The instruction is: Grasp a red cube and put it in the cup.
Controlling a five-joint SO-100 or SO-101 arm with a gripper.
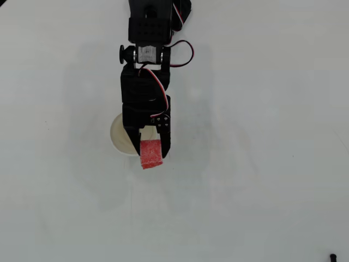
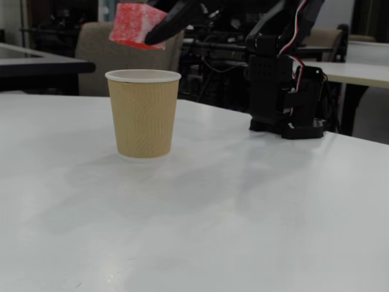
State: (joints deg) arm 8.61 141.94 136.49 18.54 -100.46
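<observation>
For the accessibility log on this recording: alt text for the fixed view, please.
A black gripper holds a red cube in the air above the mouth of a tan paper cup standing upright on a white table; the arm's base stands to the right.

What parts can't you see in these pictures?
- Most of the cup: overhead view, covered by the gripper holding the red cube.
- Cup's inside: fixed view, hidden by its wall.
- Cube's top: fixed view, hidden by the cube itself, seen from below.
- Arm's base: overhead view, beyond the top edge.
</observation>
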